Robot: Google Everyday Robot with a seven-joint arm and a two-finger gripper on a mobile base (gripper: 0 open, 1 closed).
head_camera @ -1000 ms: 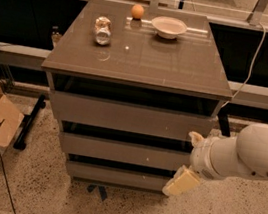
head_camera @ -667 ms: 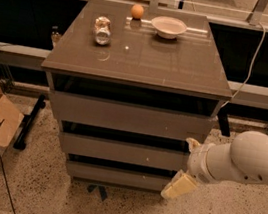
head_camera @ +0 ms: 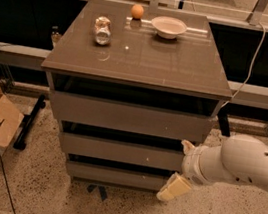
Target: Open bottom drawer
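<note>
Your cream-tipped gripper [head_camera: 173, 187] is hovering just beside the right end of the slim grey-brown handleless bottom drawer [head_camera: 118, 176]. Drawer is sitting pushed in. The gripper is open and empty.

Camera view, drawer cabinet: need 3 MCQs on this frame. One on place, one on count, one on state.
1. Where is the gripper?
A) above the cabinet top
B) low, at the right end of the bottom drawer
C) left of the cabinet

2. How many drawer fronts does the cabinet show?
A) two
B) three
C) four

3. What state is the bottom drawer in?
A) pulled fully out
B) taken off and lying on the floor
C) pushed in

Answers:
1. B, since the gripper sits near the floor beside that front's right end.
2. B, since three grey-brown fronts are stacked under the top.
3. C, since its front sits back under the middle front with no tray showing.
</note>
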